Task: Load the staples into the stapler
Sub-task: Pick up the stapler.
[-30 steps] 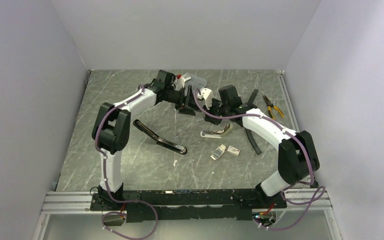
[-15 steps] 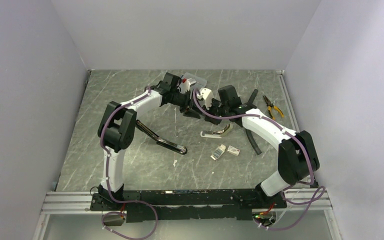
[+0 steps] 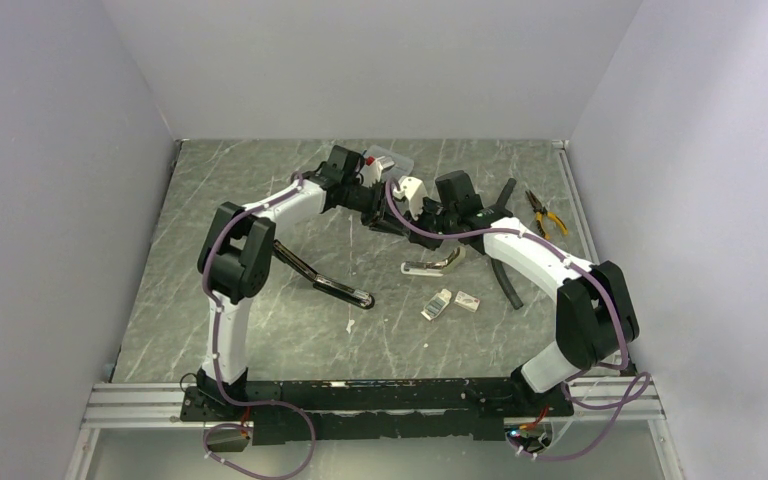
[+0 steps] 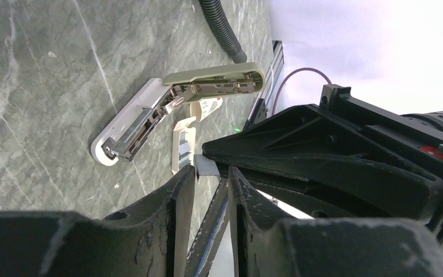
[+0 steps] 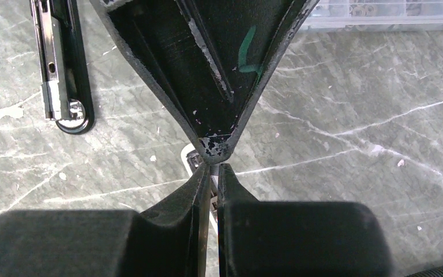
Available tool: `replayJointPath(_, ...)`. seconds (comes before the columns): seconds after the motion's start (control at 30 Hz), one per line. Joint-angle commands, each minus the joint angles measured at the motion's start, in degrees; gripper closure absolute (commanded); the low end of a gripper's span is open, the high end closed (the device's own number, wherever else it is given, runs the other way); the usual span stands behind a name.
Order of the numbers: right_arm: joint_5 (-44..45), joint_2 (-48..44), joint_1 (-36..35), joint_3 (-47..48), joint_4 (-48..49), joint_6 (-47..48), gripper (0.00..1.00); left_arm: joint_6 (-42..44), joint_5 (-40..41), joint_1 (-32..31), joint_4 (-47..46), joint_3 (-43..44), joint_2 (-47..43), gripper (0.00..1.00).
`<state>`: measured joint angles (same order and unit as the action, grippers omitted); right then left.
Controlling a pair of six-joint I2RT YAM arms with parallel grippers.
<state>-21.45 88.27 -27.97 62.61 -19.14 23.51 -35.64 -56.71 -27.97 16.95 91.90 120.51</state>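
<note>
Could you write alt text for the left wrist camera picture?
Two black fingers of the left arm, slightly apart, flank a silvery strip of staples pinched at the tip of the right arm's fingers, which enter from the right. Behind, on the grey marbled table, lie an open beige stapler, a white cardboard tray and a black hose.

The left gripper (image 4: 210,175) and the right gripper (image 5: 211,173), which pinches the staples (image 4: 206,167), meet tip to tip and block the rear middle. The stapler (image 3: 435,263), box parts (image 3: 438,304) and hose (image 3: 505,272) crowd the right. The table's (image 3: 200,190) left side is taken up by the left arm and an open black stapler.
</note>
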Motion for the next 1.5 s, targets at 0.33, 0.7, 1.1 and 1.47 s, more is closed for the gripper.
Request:
replayJointPath(0.33,-0.63,0.10,-0.25,2.34,0.61,-0.22,0.91,1.00,-1.76,-0.51,-0.19,2.23,1.57,0.85)
replayJointPath(0.7,-9.97,-2.77,1.48,1.56,-0.89,-1.29,0.34,15.33,-4.32,-0.51,1.86,3.08,-0.60,0.97)
replayJointPath(1.1,-36.00,-4.08,9.50,0.99,-4.67,-0.52,0.42,31.41,-14.29,-0.72,-13.59,-11.97,-11.12,0.97)
replayJointPath(1.47,-42.36,0.01,9.59,0.90,-5.49,-0.38,0.48,29.09,-17.95,-2.08,-23.92,-16.40,-13.27,0.97)
